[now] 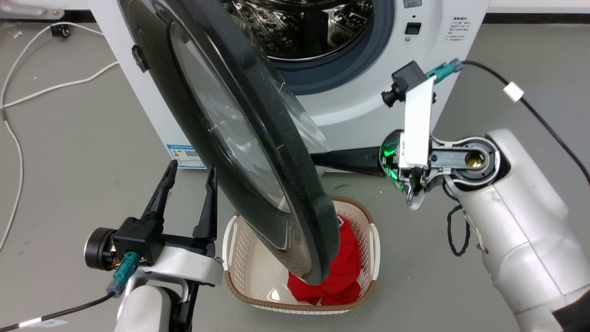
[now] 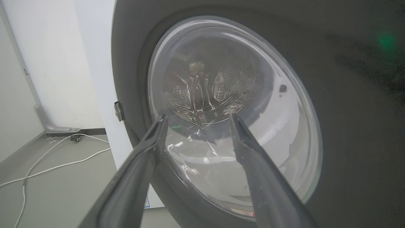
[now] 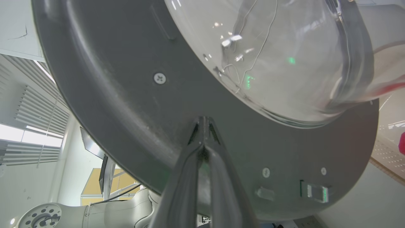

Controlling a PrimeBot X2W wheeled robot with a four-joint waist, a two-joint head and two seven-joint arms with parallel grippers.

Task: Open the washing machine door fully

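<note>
Grey floor (image 1: 69, 152) spans the head view. Washing machine (image 1: 364, 106) sits upper centre. Washing machine door (image 1: 249, 152) stands part-open and edge-on, long axis running upper left to lower centre, glass bulge facing right. Right gripper (image 3: 203, 126), fingers together and empty, meets its inner face. Left gripper (image 1: 192, 166) sits spread, lower left. Likely fault: tips skid off smooth plastic and the door swings back.

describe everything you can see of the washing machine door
The washing machine door is a large round disc, glossy black outside, matte grey with screws inside, with a bulging clear glass bowl at centre. It stands part-open, swung out from the washing machine, over a beige laundry basket. The shut right end effector has its tips against the inner face; the open left end effector points at the outer glass.
</note>
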